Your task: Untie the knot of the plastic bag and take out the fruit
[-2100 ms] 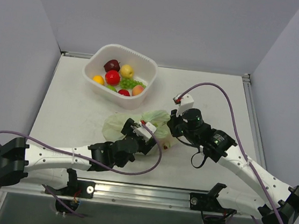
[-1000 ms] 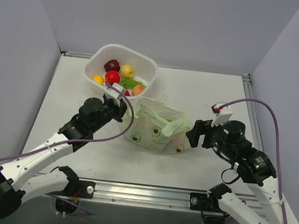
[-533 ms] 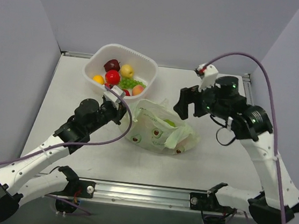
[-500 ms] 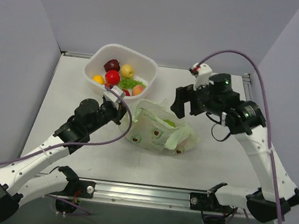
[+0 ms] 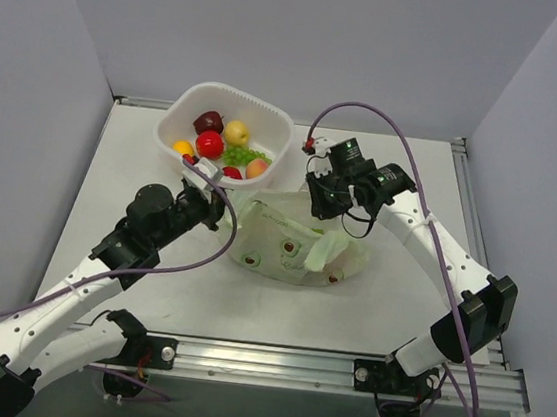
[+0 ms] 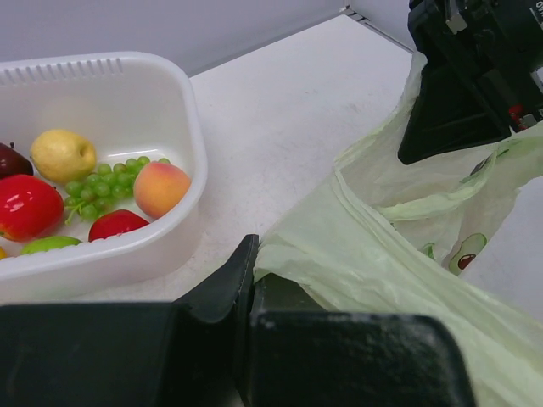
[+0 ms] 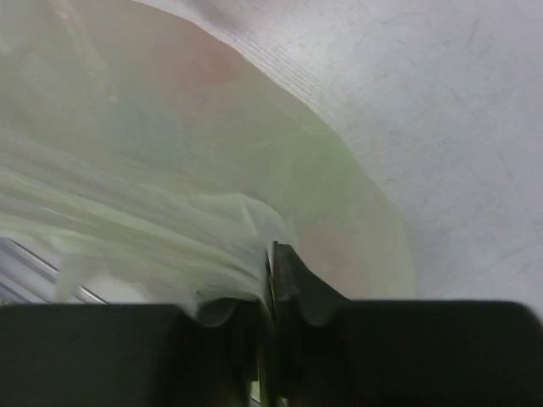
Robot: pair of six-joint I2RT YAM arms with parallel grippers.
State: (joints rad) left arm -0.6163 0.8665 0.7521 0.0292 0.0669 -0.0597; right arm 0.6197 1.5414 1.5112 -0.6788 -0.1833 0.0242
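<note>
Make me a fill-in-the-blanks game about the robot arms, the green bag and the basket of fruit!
1. The colour of the grapes is ____.
2. The colour of the basket they lie in is ____.
3. The left gripper and the right gripper each pinch the plastic bag, so it is held in ____ places.
Missing words: green, white, two.

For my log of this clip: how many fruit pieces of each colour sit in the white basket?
red fruit: 2
dark red fruit: 1
yellow fruit: 1
orange fruit: 1
peach: 1
grape bunch: 1
light green fruit: 1
Total: 8
</note>
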